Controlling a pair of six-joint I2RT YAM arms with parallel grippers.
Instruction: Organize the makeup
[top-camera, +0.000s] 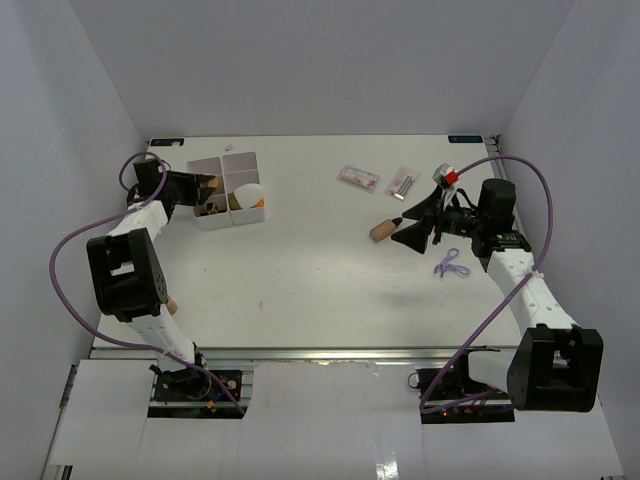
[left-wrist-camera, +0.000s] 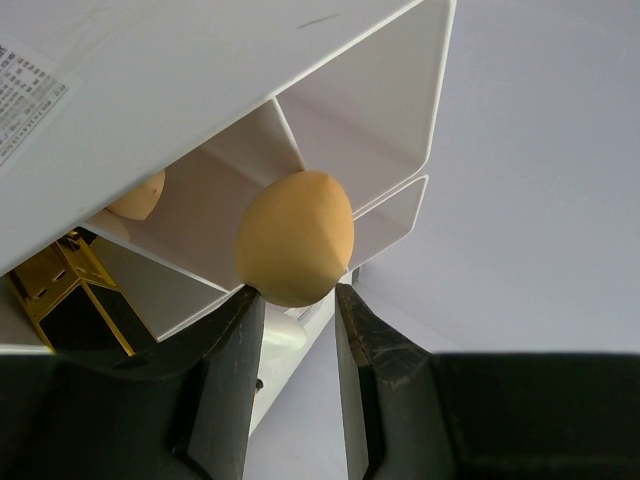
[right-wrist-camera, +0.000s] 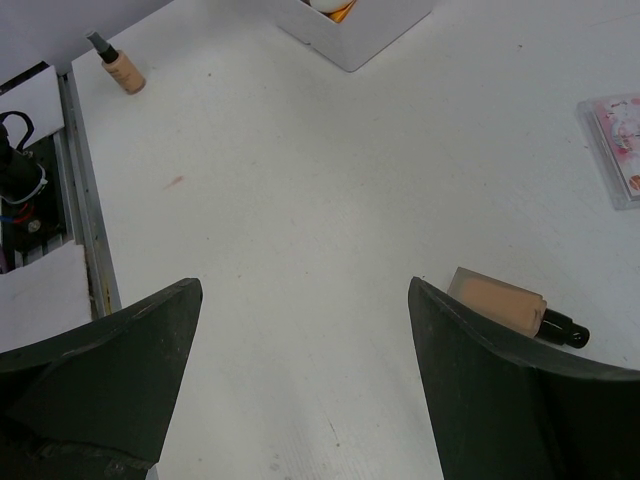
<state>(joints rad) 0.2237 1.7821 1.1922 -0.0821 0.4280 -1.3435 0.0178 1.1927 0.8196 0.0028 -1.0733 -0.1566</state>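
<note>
My left gripper (top-camera: 207, 184) (left-wrist-camera: 298, 296) reaches into the white compartmented box (top-camera: 215, 218). A beige egg-shaped sponge (left-wrist-camera: 295, 238) sits at its tips, its lower end touching both; the jaws stand partly apart. Another sponge (left-wrist-camera: 140, 197) and a black-and-gold lipstick tube (left-wrist-camera: 60, 300) lie in neighbouring compartments. My right gripper (top-camera: 406, 222) (right-wrist-camera: 305, 290) hangs wide open and empty, just right of the tan black-capped bottle (top-camera: 382, 229) (right-wrist-camera: 505, 303) lying on the table. Two clear flat packets (top-camera: 358, 178) (top-camera: 403, 182) lie behind it. An orange white-capped tube (top-camera: 250, 195) rests in the box.
A second small tan bottle (top-camera: 170, 301) (right-wrist-camera: 121, 66) lies by the left arm's base. A purple loop (top-camera: 450, 265) lies under the right arm. White walls close in the table on three sides; a metal rail (top-camera: 320, 352) runs along the near edge.
</note>
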